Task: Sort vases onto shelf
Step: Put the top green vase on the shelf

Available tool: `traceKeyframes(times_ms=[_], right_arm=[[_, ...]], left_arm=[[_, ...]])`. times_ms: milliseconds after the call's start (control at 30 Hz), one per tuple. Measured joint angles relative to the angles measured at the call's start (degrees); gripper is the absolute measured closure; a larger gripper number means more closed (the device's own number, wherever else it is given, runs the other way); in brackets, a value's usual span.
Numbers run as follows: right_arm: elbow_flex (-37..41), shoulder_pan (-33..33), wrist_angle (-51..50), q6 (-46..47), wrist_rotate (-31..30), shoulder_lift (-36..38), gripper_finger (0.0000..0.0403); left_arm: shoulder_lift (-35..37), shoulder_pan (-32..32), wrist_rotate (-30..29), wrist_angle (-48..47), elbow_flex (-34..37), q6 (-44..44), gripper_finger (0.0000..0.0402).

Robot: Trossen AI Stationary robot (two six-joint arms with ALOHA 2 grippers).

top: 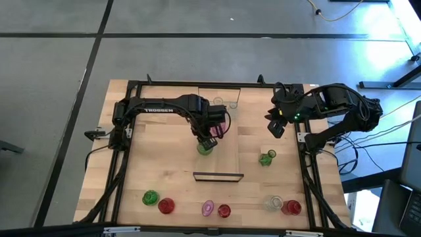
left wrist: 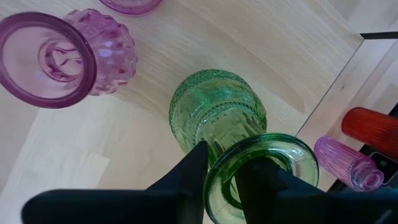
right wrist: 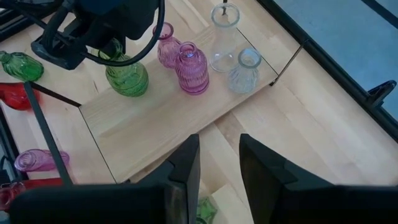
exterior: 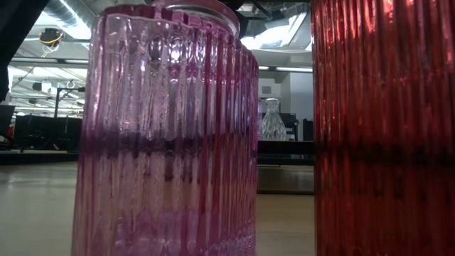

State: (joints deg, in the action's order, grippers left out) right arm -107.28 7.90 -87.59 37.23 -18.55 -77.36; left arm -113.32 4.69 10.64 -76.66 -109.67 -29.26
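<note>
Green vase (left wrist: 217, 118) on the shelf (top: 227, 141), held at its neck by the left gripper (left wrist: 221, 171).

It stands upright near two pink vases (right wrist: 183, 62). The right gripper (right wrist: 217, 162) hovers beside the shelf, fingers apart, holding nothing.

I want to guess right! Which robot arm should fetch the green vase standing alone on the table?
Probably the right. Its end effector is open, empty and near that green vase. The left end effector is busy gripping another green vase on the shelf.
</note>
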Motion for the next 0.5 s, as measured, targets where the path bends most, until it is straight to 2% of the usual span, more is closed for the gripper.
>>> traceKeyframes(times_ms=[300, 500], right_arm=[[0.0, 0.0, 0.0, 0.0, 0.2, 0.0, 0.0306], [0.0, 0.0, 0.0, 0.0, 0.2, 0.0, 0.0306]], left_arm=[[0.1, -0.8, -0.8, 0.0, 0.0, -0.6, 0.0297], [0.1, -0.9, -1.7, 0.0, 0.0, -1.5, 0.0292]])
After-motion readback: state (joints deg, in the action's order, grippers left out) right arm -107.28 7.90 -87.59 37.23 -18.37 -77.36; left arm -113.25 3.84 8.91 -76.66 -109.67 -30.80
